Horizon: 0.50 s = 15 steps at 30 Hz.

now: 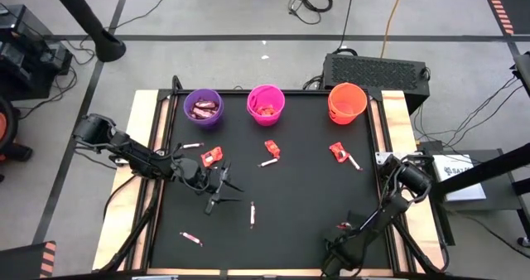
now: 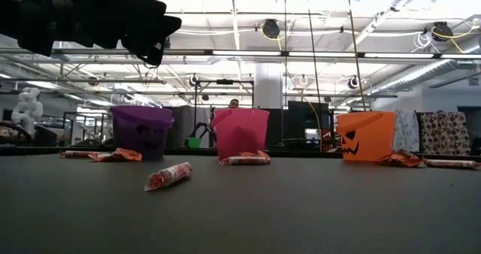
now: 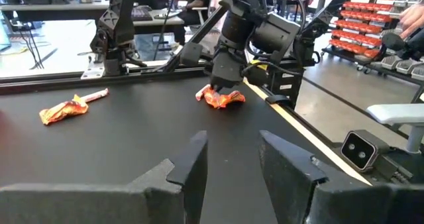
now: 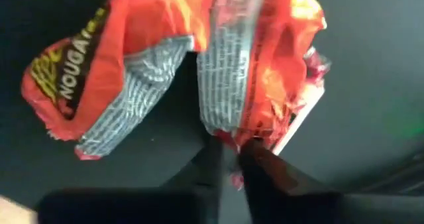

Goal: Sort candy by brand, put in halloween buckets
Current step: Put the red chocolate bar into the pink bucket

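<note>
Three halloween buckets stand along the far edge: purple (image 1: 203,108), pink (image 1: 266,103) and orange (image 1: 347,102). Candy lies scattered on the black mat. My right gripper (image 1: 343,228) is near the table's near right corner, pointing steeply down, shut on a red-orange wrapped candy (image 4: 179,65) with a pale stick candy (image 4: 301,118) lying beside it. My left gripper (image 3: 232,158) hovers open over the mat's left half (image 1: 222,185), nearly level, with nothing between its fingers; it faces the right gripper. My right gripper pinches the crumpled edge of the red-orange wrapper (image 4: 228,134) between its two fingertips (image 4: 265,171). The fingers come from above, slanting steeply down. In the left wrist view the candy (image 3: 223,99) lies on the mat under the gripper.
More candy lies on the mat: red-orange pieces (image 1: 213,156), (image 1: 272,150), (image 1: 338,152), thin sticks (image 1: 252,214), (image 1: 191,238), (image 1: 192,146). Purple and pink buckets hold sweets. Wooden rails (image 1: 147,147) border the mat. Free room lies in the mat's middle.
</note>
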Tool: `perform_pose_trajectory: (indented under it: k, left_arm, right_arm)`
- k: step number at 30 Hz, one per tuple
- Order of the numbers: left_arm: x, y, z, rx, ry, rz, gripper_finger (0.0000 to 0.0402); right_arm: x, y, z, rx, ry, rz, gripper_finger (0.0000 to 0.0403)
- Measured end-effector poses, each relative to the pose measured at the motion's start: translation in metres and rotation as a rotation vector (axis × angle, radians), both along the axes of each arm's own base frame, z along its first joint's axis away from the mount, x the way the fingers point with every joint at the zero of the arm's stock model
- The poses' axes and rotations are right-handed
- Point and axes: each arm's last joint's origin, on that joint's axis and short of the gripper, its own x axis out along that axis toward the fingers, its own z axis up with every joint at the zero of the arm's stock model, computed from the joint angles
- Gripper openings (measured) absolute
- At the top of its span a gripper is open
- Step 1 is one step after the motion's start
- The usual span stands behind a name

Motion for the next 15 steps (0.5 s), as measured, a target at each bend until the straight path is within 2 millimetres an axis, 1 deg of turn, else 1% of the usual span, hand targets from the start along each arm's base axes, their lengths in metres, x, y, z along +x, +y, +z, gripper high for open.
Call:
perform_pose_trajectory:
  k: [2, 7, 11, 15]
  left_arm:
    - [0.000, 0.000, 0.001, -0.002, -0.005, 0.000, 0.0138]
    - [0.000, -0.002, 0.000, -0.004, -0.005, -0.018, 0.0138]
    - [0.001, -0.009, -0.005, 0.017, -0.005, -0.058, 0.0138]
    - [0.013, -0.016, -0.008, 0.041, 0.003, -0.073, 0.0138]
  right_arm:
    - [-0.001, 0.000, 0.004, 0.022, 0.007, -0.009, 0.0009]
    - [-0.002, -0.001, 0.018, 0.032, -0.049, -0.027, 0.0008]
    - [-0.002, 0.000, 0.031, 0.021, -0.177, -0.031, 0.0002]
    - [-0.004, 0.003, 0.045, -0.009, -0.359, 0.010, 0.0001]
